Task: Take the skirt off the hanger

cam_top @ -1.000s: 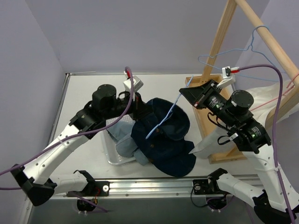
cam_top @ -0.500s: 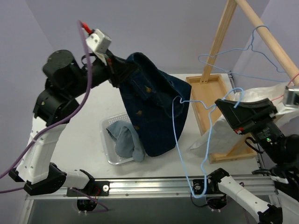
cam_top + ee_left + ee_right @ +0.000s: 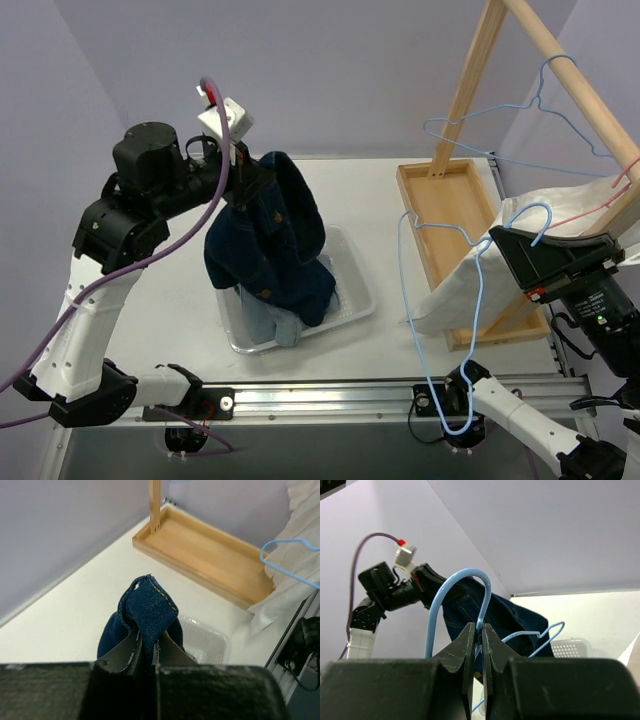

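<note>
Left gripper point(image 3: 145, 647) pinching skirt point(image 3: 270, 250), hanging lengthwise downward, right gripper point(image 3: 481, 630) clamping dangling hanger point(image 3: 470, 571)

I am working in a robotics lab cell, not a home or a shop. Plain lavender panels point(image 3: 330, 70) box in a bare white table point(image 3: 350, 200). Along its near edge runs an aluminium rail point(image 3: 330, 395), with the left arm point(image 3: 85, 310) and right arm point(image 3: 520, 425) mounted at it. A purple cable point(image 3: 60, 320) hangs loose in the open beside the left arm. The only domestic things look like props: a raw wooden rack point(image 3: 468, 85) on a wooden tray base point(image 3: 440, 215), spare wire hangers point(image 3: 520, 110), a white plastic basket point(image 3: 355, 290), a denim skirt point(image 3: 270, 240) and a blue hanger point(image 3: 468, 572).
</note>
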`<state>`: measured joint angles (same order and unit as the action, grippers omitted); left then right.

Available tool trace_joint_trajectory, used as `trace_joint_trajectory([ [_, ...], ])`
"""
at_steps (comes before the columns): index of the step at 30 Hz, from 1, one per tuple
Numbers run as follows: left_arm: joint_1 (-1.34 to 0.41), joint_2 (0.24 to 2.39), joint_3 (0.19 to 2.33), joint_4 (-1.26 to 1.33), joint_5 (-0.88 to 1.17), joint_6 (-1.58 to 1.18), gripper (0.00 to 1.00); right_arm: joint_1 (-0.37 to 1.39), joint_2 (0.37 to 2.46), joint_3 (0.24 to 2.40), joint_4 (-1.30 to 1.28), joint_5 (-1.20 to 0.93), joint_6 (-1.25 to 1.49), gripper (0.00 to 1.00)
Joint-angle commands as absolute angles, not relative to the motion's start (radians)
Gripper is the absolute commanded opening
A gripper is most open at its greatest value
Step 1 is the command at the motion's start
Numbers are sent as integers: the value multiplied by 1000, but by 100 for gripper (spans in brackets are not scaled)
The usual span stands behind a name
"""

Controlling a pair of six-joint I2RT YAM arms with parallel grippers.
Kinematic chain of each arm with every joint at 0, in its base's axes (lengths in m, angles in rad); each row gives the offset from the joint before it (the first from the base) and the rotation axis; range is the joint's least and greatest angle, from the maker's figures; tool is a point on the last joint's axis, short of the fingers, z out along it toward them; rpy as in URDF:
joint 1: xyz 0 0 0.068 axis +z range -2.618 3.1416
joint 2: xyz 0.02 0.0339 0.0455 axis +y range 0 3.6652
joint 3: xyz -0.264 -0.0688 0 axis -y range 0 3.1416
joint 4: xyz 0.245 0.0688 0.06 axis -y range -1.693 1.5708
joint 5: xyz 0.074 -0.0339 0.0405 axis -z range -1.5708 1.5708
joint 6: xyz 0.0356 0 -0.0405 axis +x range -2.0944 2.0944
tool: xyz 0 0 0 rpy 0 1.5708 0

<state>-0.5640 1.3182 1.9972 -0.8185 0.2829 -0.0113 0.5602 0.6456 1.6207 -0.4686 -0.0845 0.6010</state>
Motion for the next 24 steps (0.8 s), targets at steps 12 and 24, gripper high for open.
trace_joint_trajectory([
  [12, -529, 1307, 1415, -392, 817, -319, 2, 637, 683, 1539, -399, 26, 589, 0],
  [24, -708, 1238, 1252, -99, 767, -561, 2, 640, 683, 1537, -434, 49, 575, 0],
])
